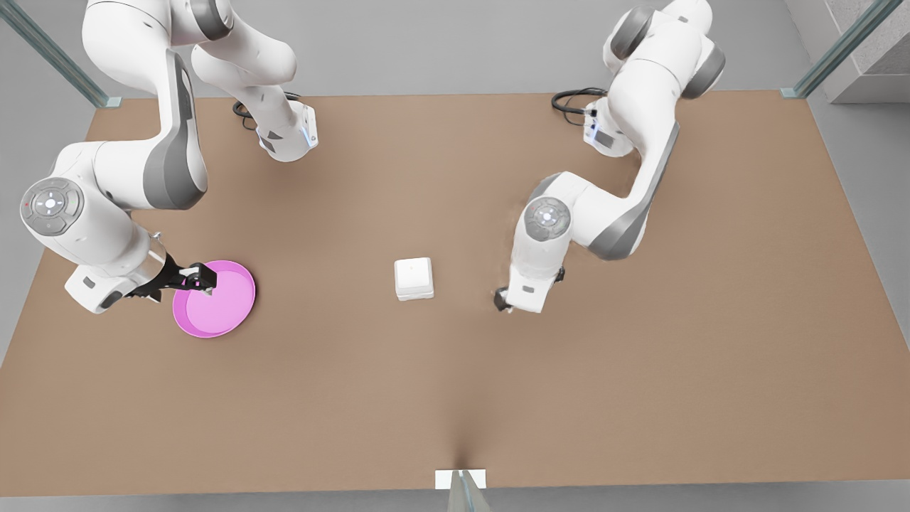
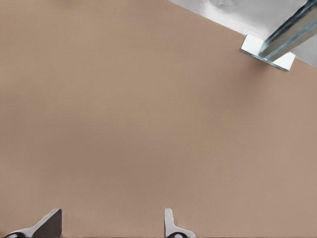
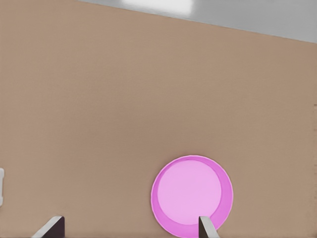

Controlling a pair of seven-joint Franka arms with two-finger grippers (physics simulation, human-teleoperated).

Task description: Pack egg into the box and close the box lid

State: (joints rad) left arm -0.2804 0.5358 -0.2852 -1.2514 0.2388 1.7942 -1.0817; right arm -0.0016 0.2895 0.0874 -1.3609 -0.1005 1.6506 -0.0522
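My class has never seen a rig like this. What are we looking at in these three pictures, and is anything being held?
These are simulator pictures of two white robot arms on a brown table, each ending in a two-finger gripper. The front view looks down on the whole scene. The other two pictures come from cameras on the arms' wrists, looking past the fingertips.

The right gripper is on the front view's left, above a round pink plate. The left gripper is on the front view's right, above bare table. Between them sits a small white box with its lid shut. Both grippers are open and hold nothing.
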